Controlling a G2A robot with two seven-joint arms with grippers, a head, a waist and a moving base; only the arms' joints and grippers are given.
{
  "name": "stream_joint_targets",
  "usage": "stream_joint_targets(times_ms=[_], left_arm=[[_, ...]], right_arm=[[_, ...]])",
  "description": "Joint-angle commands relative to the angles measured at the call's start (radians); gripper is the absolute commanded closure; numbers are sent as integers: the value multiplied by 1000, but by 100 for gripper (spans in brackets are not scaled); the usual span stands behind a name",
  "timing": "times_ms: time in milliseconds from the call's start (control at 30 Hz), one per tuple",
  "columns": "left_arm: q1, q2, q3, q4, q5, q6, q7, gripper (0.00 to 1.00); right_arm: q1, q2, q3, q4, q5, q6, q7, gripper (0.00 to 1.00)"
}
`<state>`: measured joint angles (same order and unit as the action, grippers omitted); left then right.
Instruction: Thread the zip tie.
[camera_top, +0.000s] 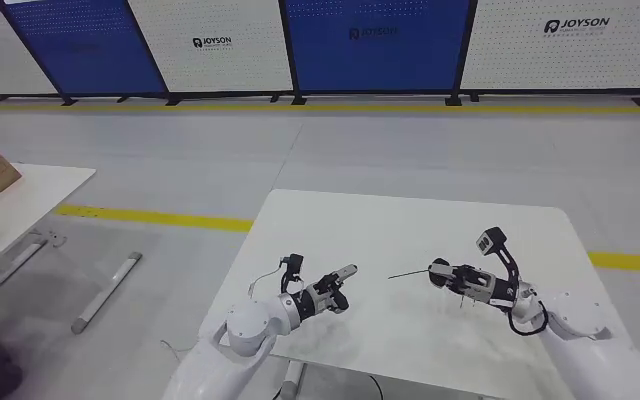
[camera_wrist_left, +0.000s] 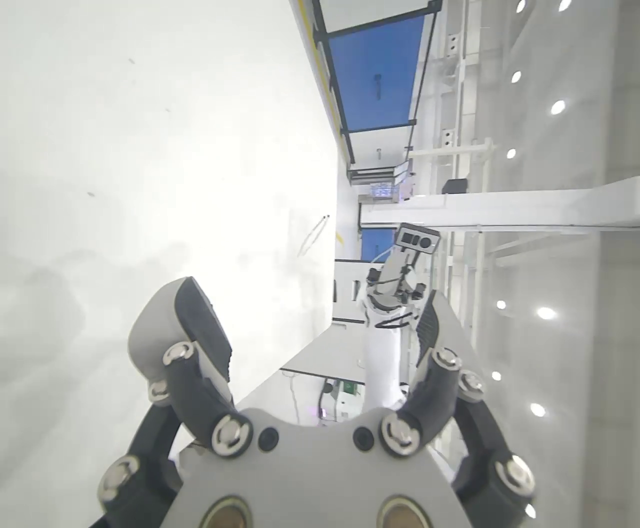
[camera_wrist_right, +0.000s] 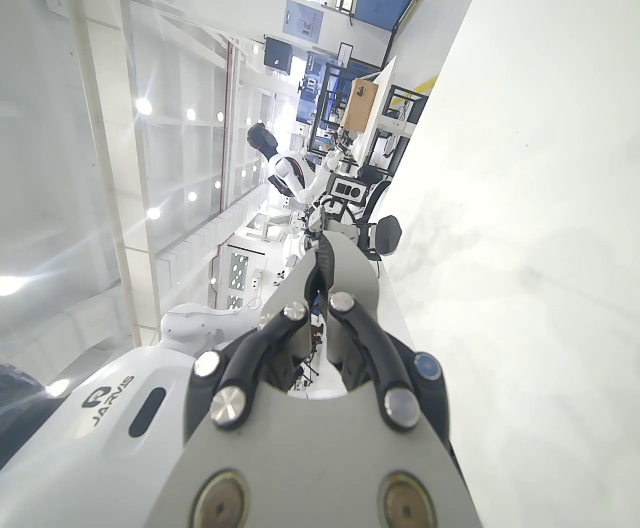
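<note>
A thin black zip tie (camera_top: 410, 274) stretches out straight above the white table (camera_top: 400, 220), between the two grippers. The zip tie (camera_wrist_left: 313, 235) is held up clear of the table surface. My left gripper (camera_top: 342, 285) is at the table's front left, open and empty (camera_wrist_left: 310, 295), facing the tie. My right gripper (camera_top: 437, 270) is at the tie's far end, shut (camera_wrist_right: 320, 245). It appears to hover above the table (camera_wrist_left: 380, 280), and I cannot tell whether it touches the tie.
The near table edge (camera_top: 330, 350) runs just behind the left arm. A second white table (camera_top: 40, 190) stands far to the left. Blue and white partition panels (camera_top: 380, 45) line the back of the room.
</note>
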<state>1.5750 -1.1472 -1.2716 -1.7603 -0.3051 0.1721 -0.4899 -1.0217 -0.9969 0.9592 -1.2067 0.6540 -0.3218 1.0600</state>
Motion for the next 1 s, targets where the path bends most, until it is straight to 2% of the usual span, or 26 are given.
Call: stream_joint_targets(times_ms=[0,200,233,367,567,667,967], left_arm=[[1,0,-1,-1,24,1,-1,0],[1,0,-1,-1,24,1,-1,0],[1,0,-1,-1,24,1,-1,0],[-1,-4,13,-7,-16,-67,21,0],[-33,-15,71,-35,-62,-134,28,0],[-61,-22,103,-33,-71,-118,61,0],[-61,-22,103,-33,-71,-118,61,0]], right_arm=[[0,0,0,0,0,0,0,100],[0,0,0,0,0,0,0,100],[-6,-1,5,-7,-3,-4,-30,100],[-31,-8,12,-38,15,-18,-79,100],[-34,-47,-19,-46,47,-18,-141,100],[-13,-69,-58,-20,50,-14,-131,100],[-13,-69,-58,-20,50,-14,-131,100]])
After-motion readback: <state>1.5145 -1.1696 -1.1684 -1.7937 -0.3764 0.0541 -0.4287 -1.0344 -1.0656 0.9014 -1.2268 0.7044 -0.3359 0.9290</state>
